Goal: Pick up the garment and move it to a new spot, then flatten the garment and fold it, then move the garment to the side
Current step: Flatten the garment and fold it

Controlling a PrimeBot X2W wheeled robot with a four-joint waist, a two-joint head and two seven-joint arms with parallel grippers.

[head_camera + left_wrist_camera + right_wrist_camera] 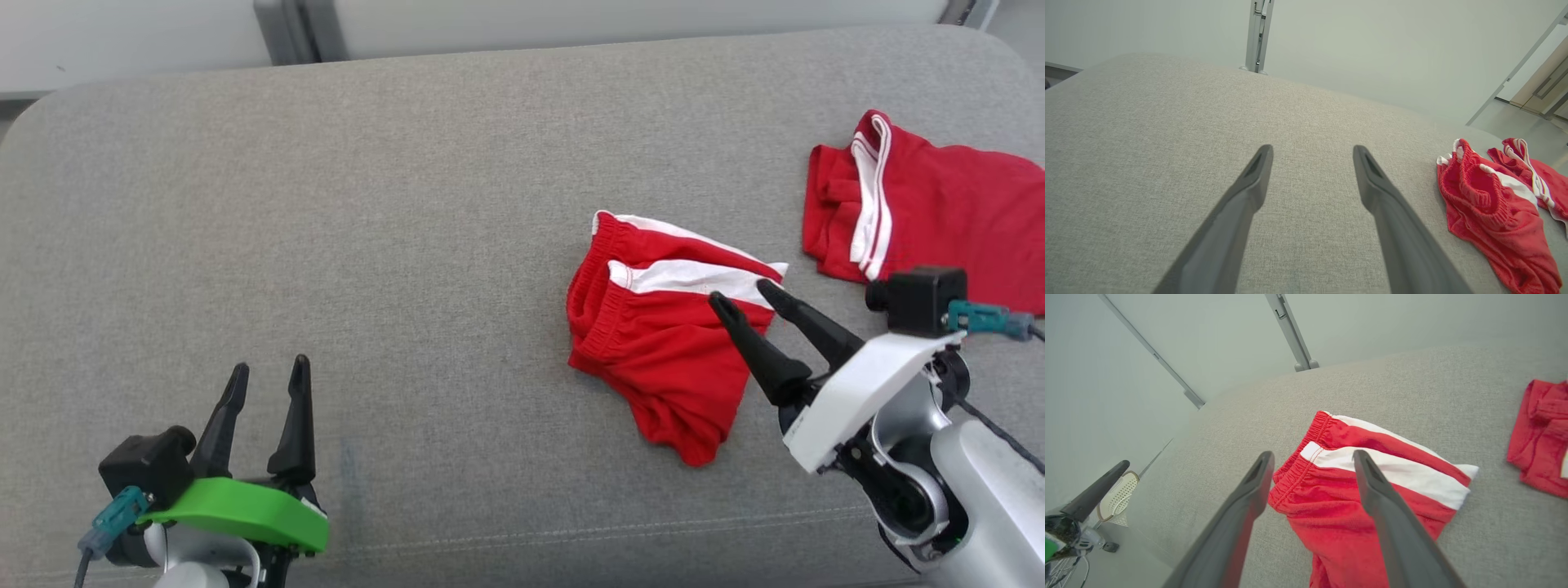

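Note:
A pair of red shorts with white side stripes, the garment [661, 327] [1486, 208] [1372, 490], lies loosely folded right of the middle of the grey cushion [326, 245]. My right gripper [741, 293] [1312, 457] hovers open over its right edge, fingers pointing toward the white stripe, nothing between them. Down at the lower left, my left gripper [269, 369] [1312, 151] stands open above bare cushion, well left of the garment.
A second red piece of clothing with white trim [922, 204] [1541, 437] [1531, 171] lies bunched at the cushion's far right. The cushion's back edge meets a pale wall with a metal post [1257, 36]. A white basket [1120, 496] sits on the floor beyond the cushion's edge.

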